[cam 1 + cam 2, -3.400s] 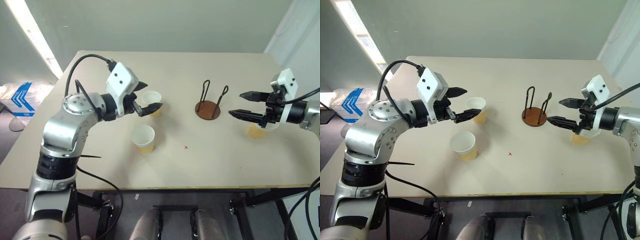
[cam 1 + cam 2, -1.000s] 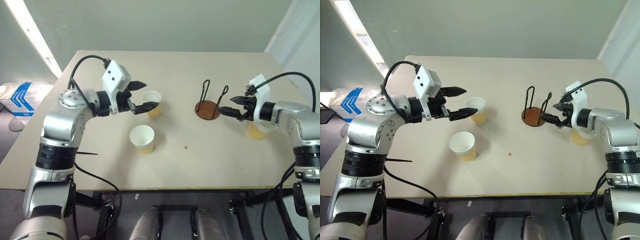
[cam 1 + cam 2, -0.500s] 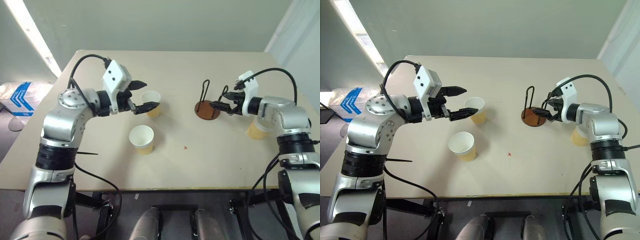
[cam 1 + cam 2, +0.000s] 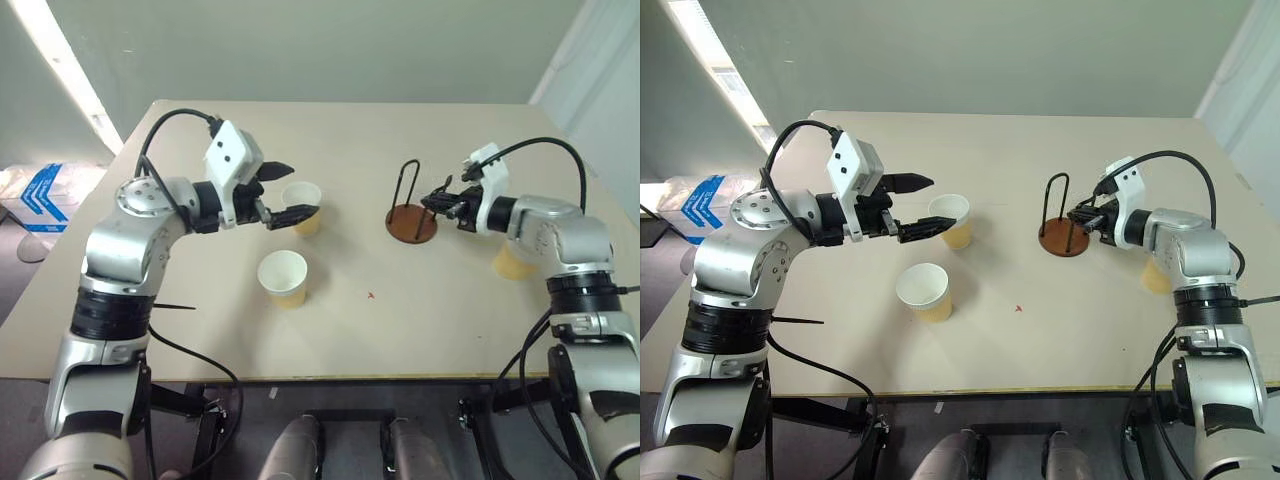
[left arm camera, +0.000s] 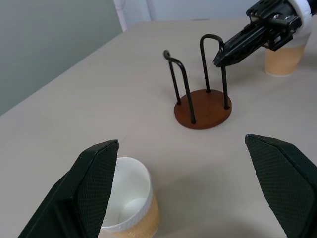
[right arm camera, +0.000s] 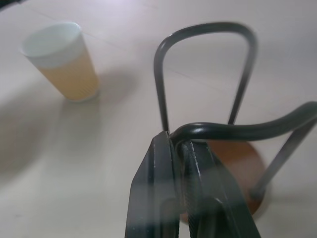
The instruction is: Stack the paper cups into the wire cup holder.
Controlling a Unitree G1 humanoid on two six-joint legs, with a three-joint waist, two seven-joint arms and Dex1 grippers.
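The wire cup holder [image 4: 411,223], a reddish-brown disc with two black wire loops, stands right of the table's middle. My right gripper [image 4: 438,201] is shut on the top of its nearer loop [image 6: 213,131]. One paper cup [image 4: 303,204] stands upright on the table, below and beyond my open left gripper [image 4: 290,190], not gripped. A second cup [image 4: 284,277] stands nearer the front. A third cup [image 4: 512,262] stands behind my right forearm, also visible from the left wrist [image 5: 283,54].
The beige table [image 4: 400,310] has its front edge close below the cups and its right edge just past the third cup. A blue and white bag [image 4: 40,190] lies on the floor beyond the left edge.
My right gripper swung left from beside the third cup to the holder's wire loop and shut on it. The left arm and the cups stayed put.
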